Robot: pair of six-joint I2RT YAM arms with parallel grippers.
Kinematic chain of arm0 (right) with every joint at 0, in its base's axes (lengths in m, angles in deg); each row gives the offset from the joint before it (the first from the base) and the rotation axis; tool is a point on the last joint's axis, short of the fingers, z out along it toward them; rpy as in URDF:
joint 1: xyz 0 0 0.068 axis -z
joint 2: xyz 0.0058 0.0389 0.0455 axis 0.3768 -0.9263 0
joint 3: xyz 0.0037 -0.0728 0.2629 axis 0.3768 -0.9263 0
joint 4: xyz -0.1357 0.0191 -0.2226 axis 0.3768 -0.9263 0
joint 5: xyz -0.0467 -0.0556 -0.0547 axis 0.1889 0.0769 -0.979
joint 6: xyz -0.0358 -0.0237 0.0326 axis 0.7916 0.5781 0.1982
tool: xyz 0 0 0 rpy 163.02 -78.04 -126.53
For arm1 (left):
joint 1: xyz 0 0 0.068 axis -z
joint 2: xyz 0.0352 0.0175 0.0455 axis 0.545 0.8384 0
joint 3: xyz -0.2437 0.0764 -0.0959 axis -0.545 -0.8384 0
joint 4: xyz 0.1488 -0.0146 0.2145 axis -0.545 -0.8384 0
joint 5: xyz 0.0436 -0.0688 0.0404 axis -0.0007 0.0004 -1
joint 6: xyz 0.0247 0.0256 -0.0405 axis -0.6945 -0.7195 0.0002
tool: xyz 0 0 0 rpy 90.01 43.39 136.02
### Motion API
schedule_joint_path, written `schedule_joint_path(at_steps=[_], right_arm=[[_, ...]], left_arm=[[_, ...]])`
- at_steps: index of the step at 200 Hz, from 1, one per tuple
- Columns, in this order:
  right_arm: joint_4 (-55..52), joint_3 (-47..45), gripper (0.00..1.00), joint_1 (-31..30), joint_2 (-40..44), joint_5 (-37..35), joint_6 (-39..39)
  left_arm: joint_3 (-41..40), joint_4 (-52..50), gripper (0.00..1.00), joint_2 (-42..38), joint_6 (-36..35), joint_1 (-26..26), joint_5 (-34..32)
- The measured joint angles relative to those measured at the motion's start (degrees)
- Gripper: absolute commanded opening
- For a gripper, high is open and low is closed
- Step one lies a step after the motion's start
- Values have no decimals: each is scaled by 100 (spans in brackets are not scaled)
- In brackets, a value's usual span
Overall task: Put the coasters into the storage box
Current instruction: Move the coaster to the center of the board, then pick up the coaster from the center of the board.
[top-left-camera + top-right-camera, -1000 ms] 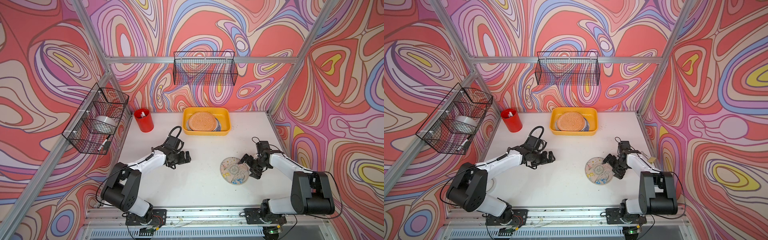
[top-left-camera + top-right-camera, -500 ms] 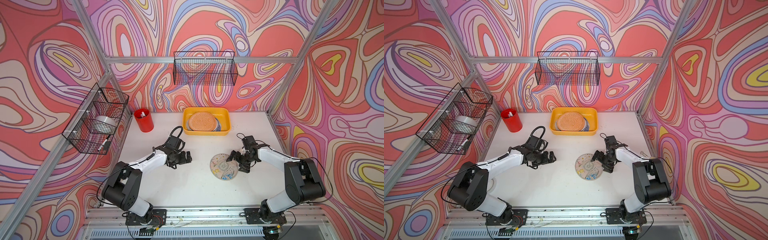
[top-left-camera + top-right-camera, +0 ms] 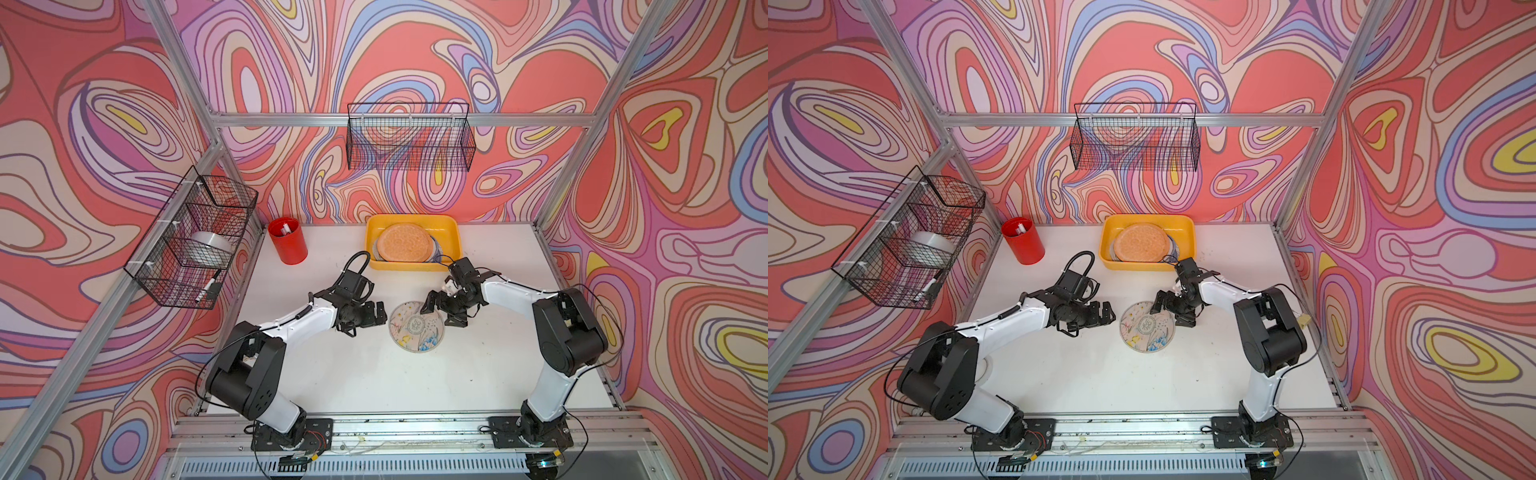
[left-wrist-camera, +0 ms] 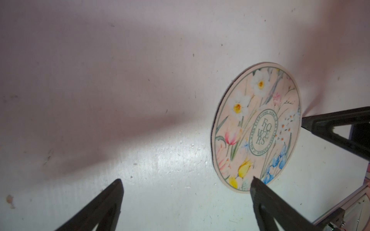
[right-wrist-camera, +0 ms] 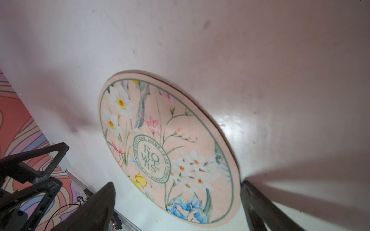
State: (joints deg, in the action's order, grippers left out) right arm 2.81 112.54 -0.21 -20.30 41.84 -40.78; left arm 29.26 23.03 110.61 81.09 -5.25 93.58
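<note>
floral coaster [image 3: 416, 326] flat on table

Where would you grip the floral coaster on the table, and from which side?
Grip the floral coaster by its rim, from the side of the right gripper. It lies flat on the table with no raised part, so a finger probably must slip under that edge.

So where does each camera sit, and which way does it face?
Top views: high above the front, looking down at the table, box, coaster, left arm and right arm.
Left wrist: low over the table, facing the coaster; own open jaws, one right jaw tip.
Right wrist: low, facing the coaster from the opposite side; own open jaws, left jaws.
Shared: every view shows the coaster.
</note>
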Motion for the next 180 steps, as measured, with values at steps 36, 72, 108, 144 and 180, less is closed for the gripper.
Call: schedule_joint_path(at_steps=[36,72,108,144,180], right_arm=[[-90,289,98,-181,-219,81,334],[-236,302,98,-173,-216,11,647],[-299,243,96,-173,-160,-68,831],[-361,201,89,-170,-136,-177,949],[-457,197,82,-173,-133,-286,1106]], left_arm=[[258,-13,100,369,-2,197,13],[560,-205,97,752,-87,334,15],[793,-295,87,1071,-203,422,31],[988,-313,78,1318,-291,472,70],[1082,-308,74,1416,-304,501,114]])
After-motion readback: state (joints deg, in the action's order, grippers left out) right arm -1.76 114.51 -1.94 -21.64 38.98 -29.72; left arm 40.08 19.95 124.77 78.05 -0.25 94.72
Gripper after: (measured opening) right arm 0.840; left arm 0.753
